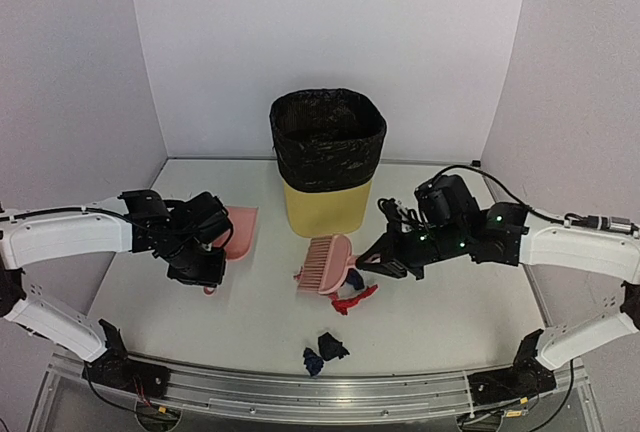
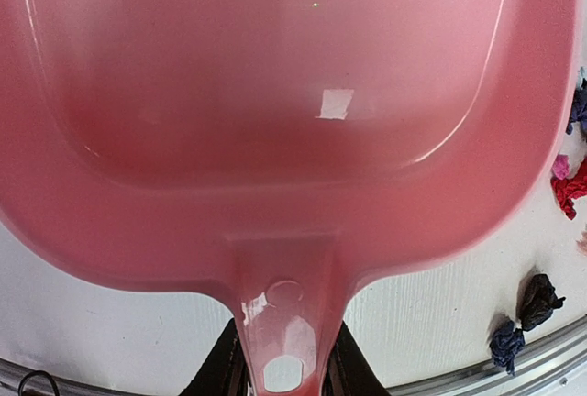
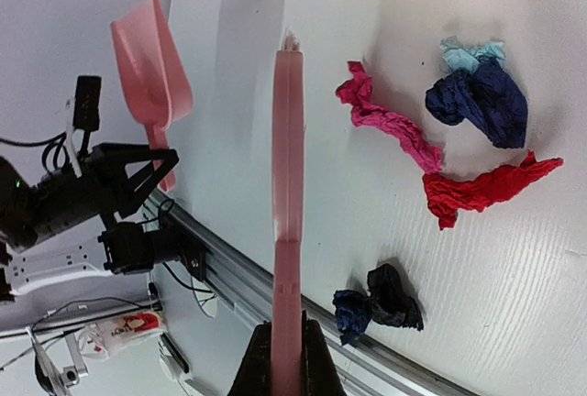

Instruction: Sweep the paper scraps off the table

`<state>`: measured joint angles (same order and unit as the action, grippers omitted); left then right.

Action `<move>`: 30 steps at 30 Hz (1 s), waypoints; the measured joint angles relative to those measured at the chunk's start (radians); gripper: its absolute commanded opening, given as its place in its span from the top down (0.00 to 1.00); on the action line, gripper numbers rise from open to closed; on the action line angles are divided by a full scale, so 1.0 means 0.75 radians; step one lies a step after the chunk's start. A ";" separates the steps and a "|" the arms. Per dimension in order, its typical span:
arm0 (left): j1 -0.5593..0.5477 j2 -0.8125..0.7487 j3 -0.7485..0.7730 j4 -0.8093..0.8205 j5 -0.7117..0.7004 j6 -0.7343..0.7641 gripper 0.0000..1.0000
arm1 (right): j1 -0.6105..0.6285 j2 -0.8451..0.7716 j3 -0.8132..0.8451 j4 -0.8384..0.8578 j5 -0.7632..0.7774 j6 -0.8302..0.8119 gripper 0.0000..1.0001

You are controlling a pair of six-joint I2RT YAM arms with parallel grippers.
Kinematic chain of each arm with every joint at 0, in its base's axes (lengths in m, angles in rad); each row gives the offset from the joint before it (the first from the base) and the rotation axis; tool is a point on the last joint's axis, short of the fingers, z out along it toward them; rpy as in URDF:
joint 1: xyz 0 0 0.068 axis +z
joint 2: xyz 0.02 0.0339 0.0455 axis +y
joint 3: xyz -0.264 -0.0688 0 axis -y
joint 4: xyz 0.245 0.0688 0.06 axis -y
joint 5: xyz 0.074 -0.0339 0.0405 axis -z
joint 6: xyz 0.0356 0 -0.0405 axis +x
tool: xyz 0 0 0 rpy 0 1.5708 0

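Paper scraps lie on the white table (image 1: 440, 322). A red scrap (image 1: 355, 300) and a navy one (image 1: 354, 279) lie beside the pink brush (image 1: 325, 264), and a black and navy pair (image 1: 325, 349) lies near the front rail. My right gripper (image 1: 385, 257) is shut on the brush handle (image 3: 287, 231). The right wrist view shows pink (image 3: 385, 123), navy (image 3: 479, 103), light blue (image 3: 470, 51), red (image 3: 481, 187) and black (image 3: 394, 293) scraps to the right of the brush. My left gripper (image 1: 205, 267) is shut on the handle of the pink dustpan (image 1: 240, 227), which fills the left wrist view (image 2: 293, 93).
A yellow bin with a black bag (image 1: 328, 162) stands at the back centre, just behind the brush. A metal rail (image 1: 320, 392) runs along the front edge. White walls stand on three sides.
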<state>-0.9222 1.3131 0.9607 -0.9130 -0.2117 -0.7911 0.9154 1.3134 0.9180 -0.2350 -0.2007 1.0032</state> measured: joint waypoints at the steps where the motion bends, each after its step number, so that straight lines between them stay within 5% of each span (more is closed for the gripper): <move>1: 0.000 -0.007 0.000 0.001 0.000 0.002 1.00 | 0.000 -0.028 0.026 -0.052 -0.016 -0.052 1.00; 6: 0.000 -0.059 -0.002 0.009 -0.001 0.002 1.00 | 0.001 -0.068 0.120 -0.260 -0.232 -0.276 1.00; 15: 0.000 -0.061 -0.021 0.008 -0.011 0.003 1.00 | 0.115 0.196 0.223 -0.600 -0.550 -0.644 1.00; 30: 0.000 -0.061 -0.072 0.053 0.026 0.067 1.00 | 0.026 0.347 0.328 -0.764 -0.371 -1.016 1.00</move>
<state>-0.9222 1.2671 0.9068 -0.8733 -0.1923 -0.7411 0.9348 1.5734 1.1643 -0.8082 -0.4790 0.2411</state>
